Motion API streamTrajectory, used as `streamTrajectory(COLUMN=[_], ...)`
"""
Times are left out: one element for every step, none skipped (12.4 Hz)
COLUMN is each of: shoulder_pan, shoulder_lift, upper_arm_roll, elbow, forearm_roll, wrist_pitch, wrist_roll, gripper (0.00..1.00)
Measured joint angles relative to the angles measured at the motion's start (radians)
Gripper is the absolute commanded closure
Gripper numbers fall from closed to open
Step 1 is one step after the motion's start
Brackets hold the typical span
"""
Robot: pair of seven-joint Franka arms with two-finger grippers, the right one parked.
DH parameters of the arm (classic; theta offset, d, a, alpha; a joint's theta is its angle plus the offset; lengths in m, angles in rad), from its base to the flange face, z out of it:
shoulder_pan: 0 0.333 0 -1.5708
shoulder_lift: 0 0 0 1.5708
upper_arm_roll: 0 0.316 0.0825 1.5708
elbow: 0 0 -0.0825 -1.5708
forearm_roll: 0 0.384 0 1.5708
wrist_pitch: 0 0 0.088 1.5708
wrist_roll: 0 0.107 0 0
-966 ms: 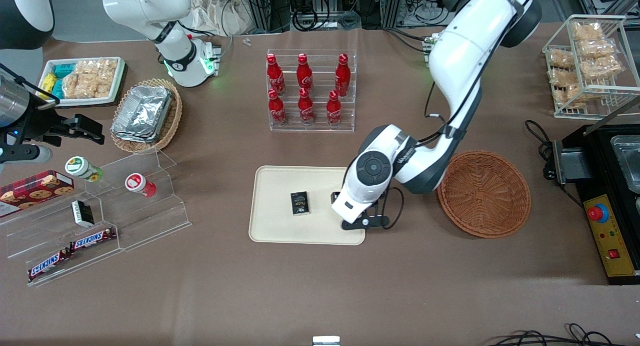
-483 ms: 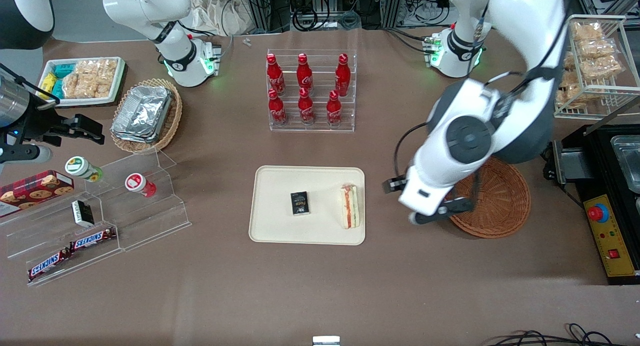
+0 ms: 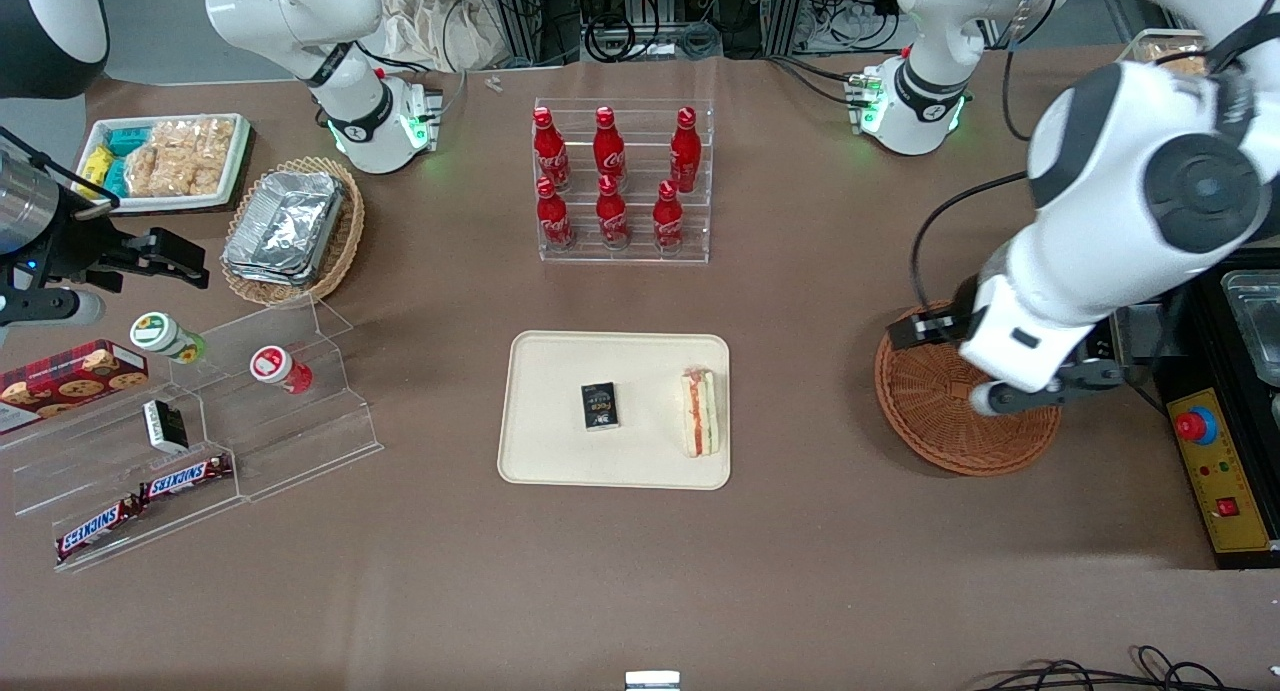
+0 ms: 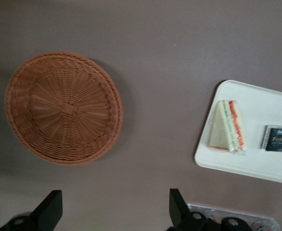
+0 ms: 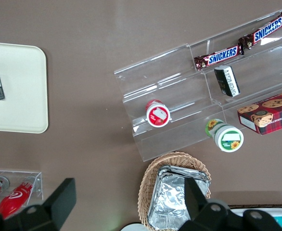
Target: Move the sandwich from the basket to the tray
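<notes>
The sandwich [image 3: 700,412] [image 4: 226,126] lies on the cream tray [image 3: 560,451] [image 4: 271,163] [image 5: 16,96], along the tray edge nearest the basket, with its red and green filling showing. The round reddish-brown basket [image 3: 930,411] [image 4: 64,108] sits beside the tray, toward the working arm's end of the table, and nothing shows inside it. My left gripper [image 3: 1040,389] [image 4: 114,211] hangs high over the basket's outer edge. It is open, with nothing between its black fingers [image 4: 52,209].
A small black packet [image 3: 600,406] [image 4: 275,138] lies mid-tray. A rack of red bottles [image 3: 620,181] stands farther from the camera. A black machine with a red button [image 3: 1195,426] sits beside the basket. Acrylic shelves [image 3: 200,441] and a foil-filled oval basket [image 3: 290,231] lie toward the parked arm's end.
The left gripper let go of the sandwich on the tray, rose, and swung away over the basket toward the working arm's end. The sandwich stays on the tray.
</notes>
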Motion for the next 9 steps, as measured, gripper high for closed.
streamTrajectory(shoulder_pan=[0.003,-0.005,-0.013,-0.019,-0.026,-0.032,-0.033,-0.033,-0.035], shoulder_lift=[-0.04,-0.085,-0.132,-0.175,-0.206,-0.22,-0.222,-0.217,-0.204], upper_arm_roll=[0.038,0.092,0.145,0.193,0.231,0.256,0.266,0.269,0.269], elbow=[-0.047,-0.098,-0.147,-0.19,-0.221,-0.234,-0.232,-0.225,-0.209], forearm_roll=[-0.004,-0.015,-0.031,-0.041,-0.045,-0.045,-0.045,-0.045,-0.045], wrist_pitch=[0.0,0.0,0.0,0.0,0.0,0.001,0.002,0.003,0.001], wrist_roll=[0.071,0.15,0.23,0.302,0.366,0.416,0.447,0.46,0.466], gripper=[0.0,0.0,0.0,0.0,0.0,0.0,0.0,0.0,0.0])
